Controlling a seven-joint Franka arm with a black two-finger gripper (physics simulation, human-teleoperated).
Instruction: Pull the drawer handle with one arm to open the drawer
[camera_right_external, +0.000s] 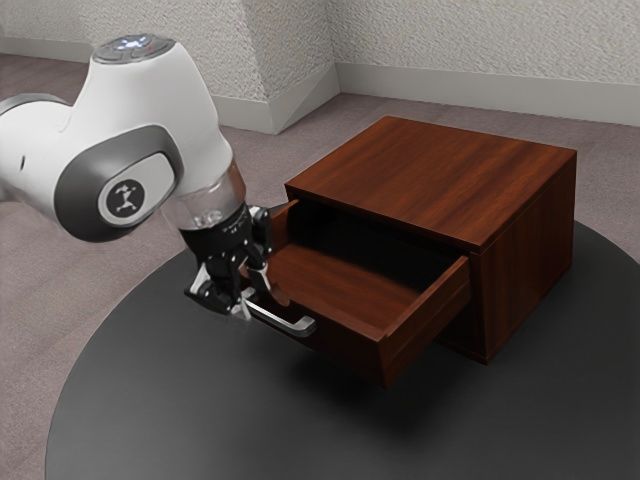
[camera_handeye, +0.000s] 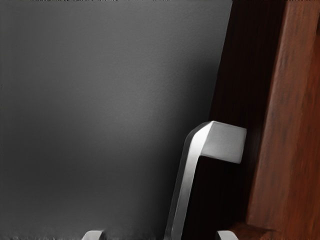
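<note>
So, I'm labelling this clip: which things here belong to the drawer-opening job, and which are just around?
Job: gripper, metal handle, open drawer, wooden cabinet.
Just around: round black table, carpeted floor, textured wall.

Clearance: the round black table lies bare on its near side and toward the exterior view's left, so there is open room there for travel. Obstruction: the wooden cabinet occupies the table's far part toward the exterior view's right. Its drawer stands pulled out over the table, and its side walls and front panel block any low pass across that stretch. The drawer's inside is open from above. The silver handle juts from the drawer front, with a gap between bar and panel in the wrist view. My gripper sits at that handle, with bare table just below it
</note>
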